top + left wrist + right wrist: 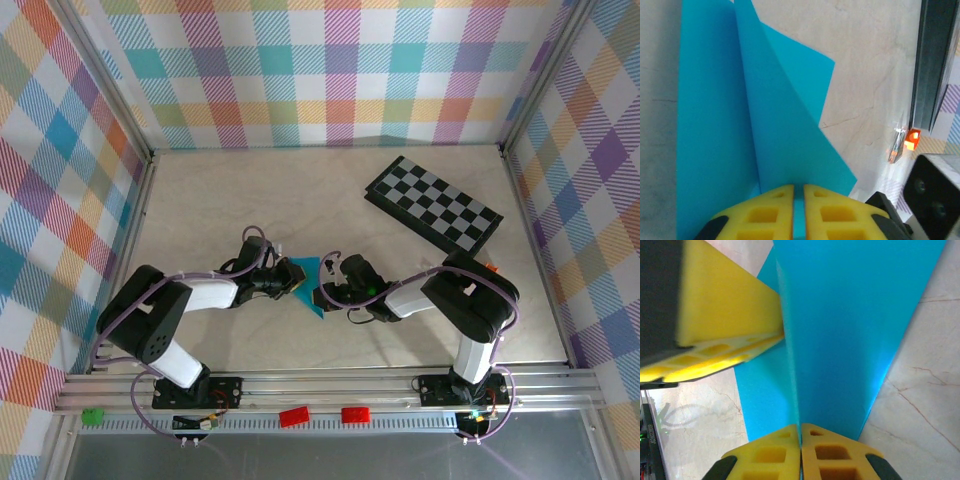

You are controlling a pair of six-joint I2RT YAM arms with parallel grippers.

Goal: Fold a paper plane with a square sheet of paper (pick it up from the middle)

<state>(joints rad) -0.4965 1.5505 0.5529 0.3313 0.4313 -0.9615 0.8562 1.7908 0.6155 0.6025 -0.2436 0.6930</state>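
From above, the two arms reach toward each other over the middle of the pale desk (240,195). Between them sits the square sheet of paper (308,272), cyan-blue and creased, no longer a flat square. The left pincer (292,283) comes in at its left side and the right pincer (325,291) at its right, both on the paper. A black-and-grey checkered board (434,204) lies well apart, toward the far right.

From the left wrist, the sheet (715,125) stands up in folded panels off the desk, one pointed flap leaning right. The left pincer (798,197) is drawn narrow, its yellow fingers (772,212) nearly together with blue paper in the slit between them.

From the right wrist, the paper (850,330) rises as a tall blue panel with a sharp crease. The right pincer (801,432) is closed tight on its lower edge, its fingers meeting in a thin line. A yellow finger (725,310) of the left pincer presses against the crease from the other side.
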